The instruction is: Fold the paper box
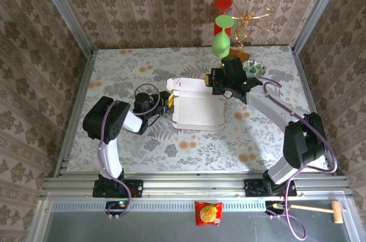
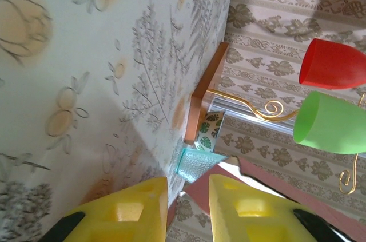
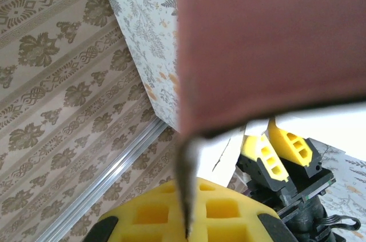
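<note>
Box (image 1: 197, 110) partly formed, lying open. Right gripper (image 1: 209, 82) clamps its 1 o'clock flap. Left gripper (image 1: 168, 102) at 9 o'clock, grip indeterminate. Closing remains.

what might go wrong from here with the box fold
1. The right gripper pinches just one flap of the paper box; a hard pull might crease or tear it, or it could slip out.
2. The left gripper sits at the box's left edge with jaws parted, so the box may slide or lift.
3. The green cup is close behind the right arm; a swing back could hit it.
</note>
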Available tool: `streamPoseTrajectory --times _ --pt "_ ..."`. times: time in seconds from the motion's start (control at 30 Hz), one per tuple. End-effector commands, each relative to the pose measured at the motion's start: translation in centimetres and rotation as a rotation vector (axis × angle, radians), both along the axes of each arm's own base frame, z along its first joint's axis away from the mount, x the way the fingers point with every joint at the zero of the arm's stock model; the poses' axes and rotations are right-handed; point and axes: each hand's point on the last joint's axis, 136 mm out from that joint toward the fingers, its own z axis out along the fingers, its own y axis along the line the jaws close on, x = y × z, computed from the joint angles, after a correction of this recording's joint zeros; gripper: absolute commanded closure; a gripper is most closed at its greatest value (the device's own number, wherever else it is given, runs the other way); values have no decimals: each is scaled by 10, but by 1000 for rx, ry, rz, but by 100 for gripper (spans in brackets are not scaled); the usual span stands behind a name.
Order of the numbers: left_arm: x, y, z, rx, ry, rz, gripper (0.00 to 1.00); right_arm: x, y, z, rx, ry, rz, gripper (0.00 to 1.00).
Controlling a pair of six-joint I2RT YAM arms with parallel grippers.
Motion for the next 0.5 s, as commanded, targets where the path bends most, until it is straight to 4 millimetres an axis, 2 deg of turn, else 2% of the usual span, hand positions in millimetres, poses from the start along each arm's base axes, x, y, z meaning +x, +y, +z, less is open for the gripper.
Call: streamPoseTrajectory --times 0.0,0.17,0.33,0.37,0.47 --pt "3 -7 21 5 -69 -9 74 -3 -4 11 27 -17 -19 100" --pt "0 -16 25 44 -69 -54 74 -4 -1 7 27 -10 -15 100" --pt "-4 -22 12 118 -15 -106 74 -5 1 6 26 -7 -9 100" --pt "-12 -31 9 144 -7 -145 74 -6 2 6 26 -6 -8 100" --pt "-22 -36 2 257 28 -221 74 -7 3 3 26 -3 -6 100"
